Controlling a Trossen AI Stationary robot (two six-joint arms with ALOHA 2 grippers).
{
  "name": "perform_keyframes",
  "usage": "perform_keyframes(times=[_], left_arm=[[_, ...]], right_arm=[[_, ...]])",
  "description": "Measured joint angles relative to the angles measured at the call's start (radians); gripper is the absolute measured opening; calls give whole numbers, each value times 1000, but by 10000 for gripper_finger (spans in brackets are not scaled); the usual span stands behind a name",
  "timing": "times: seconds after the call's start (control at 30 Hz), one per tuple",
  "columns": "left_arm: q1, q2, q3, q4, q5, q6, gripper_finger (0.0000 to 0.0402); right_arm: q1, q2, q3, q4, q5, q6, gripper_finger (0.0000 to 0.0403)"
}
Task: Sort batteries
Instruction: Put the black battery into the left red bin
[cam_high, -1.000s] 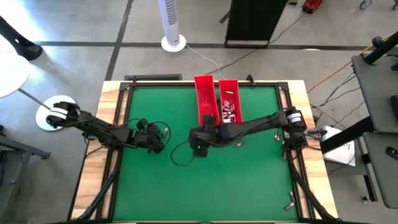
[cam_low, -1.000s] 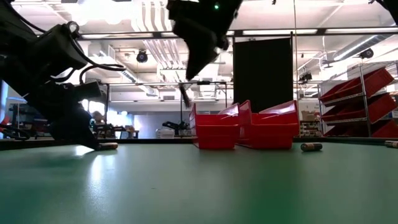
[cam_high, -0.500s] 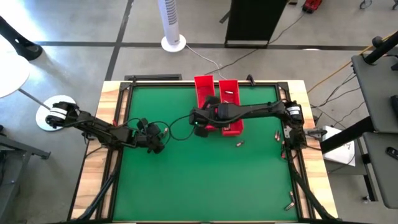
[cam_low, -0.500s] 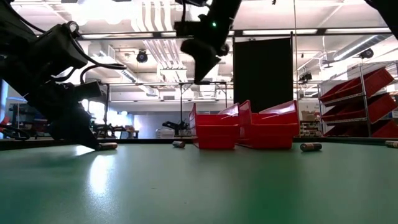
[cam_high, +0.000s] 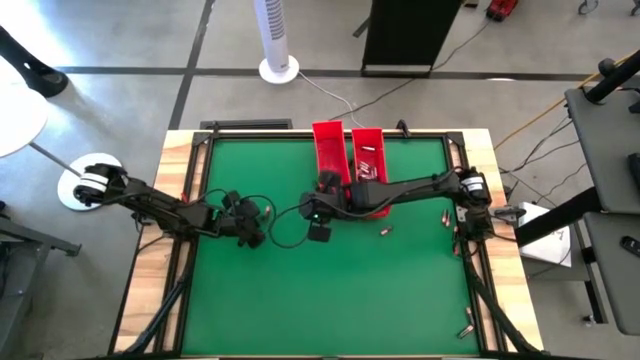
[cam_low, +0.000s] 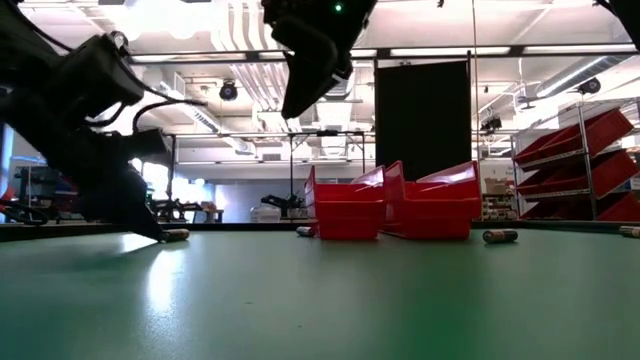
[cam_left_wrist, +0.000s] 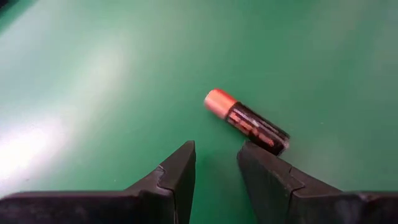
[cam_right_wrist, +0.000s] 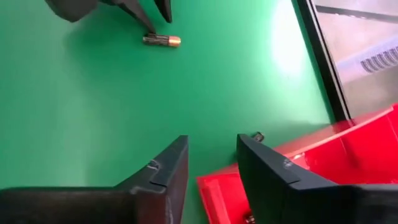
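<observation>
While green surface (cam_high: 300, 290) lay beneath shelf-lined room, both hands gaped empty: left hand (cam_left_wrist: 216, 163) beside copper-capped black battery (cam_left_wrist: 247, 122), right hand (cam_right_wrist: 211, 162) above red tray (cam_right_wrist: 348, 162).

The green table (cam_high: 330, 290), edged by a wooden border, carries two red trays (cam_high: 348, 165) side by side at its far middle. Loose batteries (cam_high: 384, 231) lie on the mat near the trays, toward the right edge, and one black-and-copper battery (cam_left_wrist: 247, 121) at left.

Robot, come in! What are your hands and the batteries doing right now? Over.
Left tool open, empty, just short of a copper-topped battery on the mat. Right tool open, empty, by the left red bin. Nothing blocking.
</observation>
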Motion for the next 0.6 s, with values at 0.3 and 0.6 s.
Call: perform_keyframes(times=[0.3, 0.6], left_arm=[[-1, -169, 115, -138, -10, -14, 128], [0, -132, 92, -45, -12, -146, 216]], right_arm=[[86, 0, 0, -16, 1, 39, 171], [165, 0, -6, -73, 81, 149, 189]])
